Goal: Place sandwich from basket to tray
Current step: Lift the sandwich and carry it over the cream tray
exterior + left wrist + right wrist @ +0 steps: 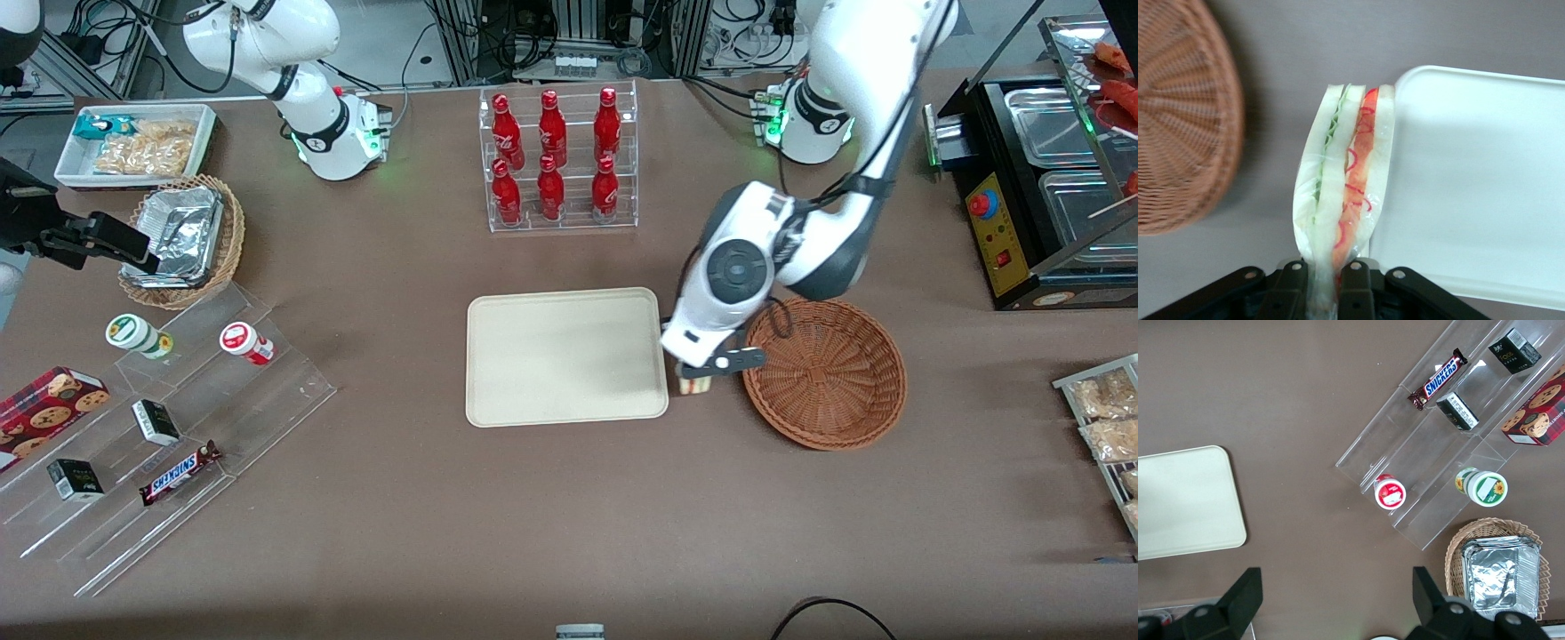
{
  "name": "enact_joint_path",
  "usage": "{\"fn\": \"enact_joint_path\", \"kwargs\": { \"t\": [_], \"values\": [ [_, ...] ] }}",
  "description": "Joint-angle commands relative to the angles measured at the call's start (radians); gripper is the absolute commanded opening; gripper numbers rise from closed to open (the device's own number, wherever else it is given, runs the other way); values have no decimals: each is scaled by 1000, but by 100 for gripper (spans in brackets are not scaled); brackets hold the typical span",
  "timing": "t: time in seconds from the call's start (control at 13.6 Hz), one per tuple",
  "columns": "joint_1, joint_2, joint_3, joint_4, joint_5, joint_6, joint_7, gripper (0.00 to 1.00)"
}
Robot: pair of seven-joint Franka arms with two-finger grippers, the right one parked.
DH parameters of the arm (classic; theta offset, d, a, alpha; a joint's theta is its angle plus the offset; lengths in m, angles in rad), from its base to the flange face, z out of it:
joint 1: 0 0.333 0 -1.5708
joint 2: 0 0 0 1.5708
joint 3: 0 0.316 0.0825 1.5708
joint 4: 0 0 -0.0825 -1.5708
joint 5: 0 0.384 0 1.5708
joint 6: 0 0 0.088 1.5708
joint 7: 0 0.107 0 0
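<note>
Sandwich (pixel 1345 180) pinched at one end by the end effector (pixel 1323 283), hanging over bare table (pixel 533 516) between basket (pixel 827 373) and tray (pixel 566 356).

Grip's only on the wrapped tip, so my guess is it could swing or slip out before landing, or catch the tray's raised rim at its 3 o'clock edge and tip off. Basket's empty at 3 o'clock of the sandwich. Tray's bare, nothing close by it, so there's room to go in.
</note>
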Motion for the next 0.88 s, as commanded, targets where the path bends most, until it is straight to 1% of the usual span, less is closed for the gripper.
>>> {"fn": "enact_joint_path", "kwargs": {
  "t": [0.0, 0.37, 0.51, 0.66, 0.81],
  "values": [
    [-60, 135, 13, 168, -11, -16, -91, 5],
    [-186, 298, 13, 356, -11, 65, -269, 4],
    [-232, 339, 8, 389, -11, 71, -315, 4],
    [-242, 365, 7, 429, -11, 62, -332, 4],
    [-260, 381, 7, 435, -9, 61, -334, 4]
  ]
}}
